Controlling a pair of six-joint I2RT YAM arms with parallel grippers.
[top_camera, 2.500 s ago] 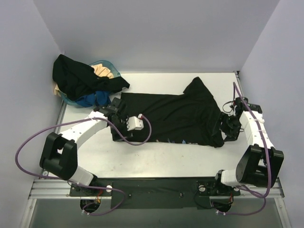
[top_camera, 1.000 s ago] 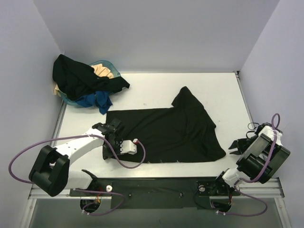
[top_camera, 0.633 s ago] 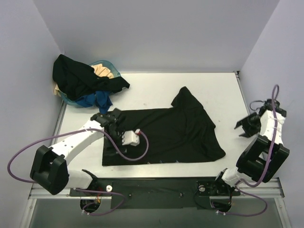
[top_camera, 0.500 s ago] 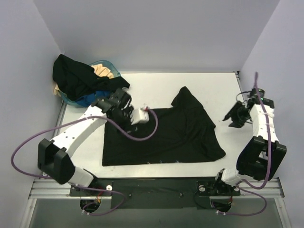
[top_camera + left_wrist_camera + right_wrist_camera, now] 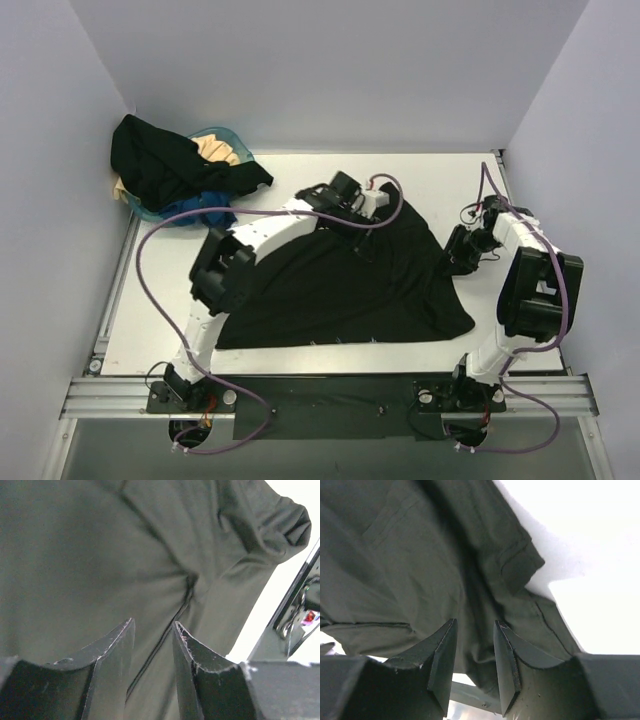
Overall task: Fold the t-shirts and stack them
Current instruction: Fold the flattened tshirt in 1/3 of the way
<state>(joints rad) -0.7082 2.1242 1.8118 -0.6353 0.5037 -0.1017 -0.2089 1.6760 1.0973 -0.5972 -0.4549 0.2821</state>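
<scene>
One black t-shirt (image 5: 340,290) lies spread flat on the white table, a sleeve pointing to the far side. My left gripper (image 5: 358,235) hovers over its far middle, jaws partly open with nothing between them; the left wrist view shows the gripper (image 5: 153,622) above a seam of the shirt (image 5: 100,555). My right gripper (image 5: 455,255) is at the shirt's right edge, also open and empty. In the right wrist view this gripper (image 5: 475,621) hangs over a rumpled sleeve cuff (image 5: 520,565). More t-shirts (image 5: 165,165), black, cream and blue, are heaped at the far left.
The heap sits in a teal basket (image 5: 222,133) in the far left corner. Grey walls close in the table on three sides. A metal rail (image 5: 320,395) with both arm bases runs along the near edge. Bare white tabletop (image 5: 160,290) lies left of the shirt.
The left gripper opened off the shirt's near left corner and swung across to its far middle. The right arm came from the near right to the shirt's right edge.
</scene>
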